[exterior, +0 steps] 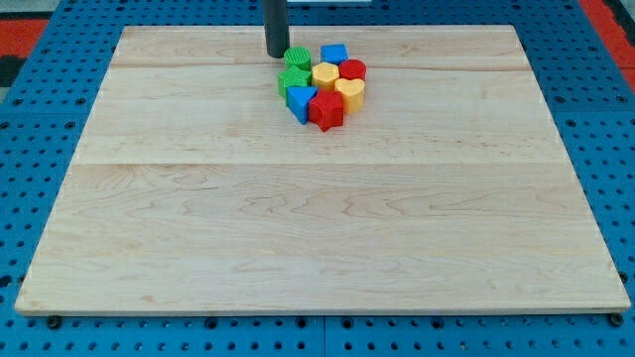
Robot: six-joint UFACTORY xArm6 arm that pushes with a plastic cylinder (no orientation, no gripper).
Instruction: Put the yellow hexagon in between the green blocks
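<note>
A tight cluster of blocks sits near the view's top centre of the wooden board. The yellow hexagon is in its middle. A green round block is at the cluster's top left and a second green block lies just below it; both are left of the hexagon. My tip stands at the view's top, just left of the upper green block, close to it; I cannot tell if they touch.
In the same cluster are a blue cube at the top, a red round block at the right, a yellow heart, a red star-like block and a blue triangular block.
</note>
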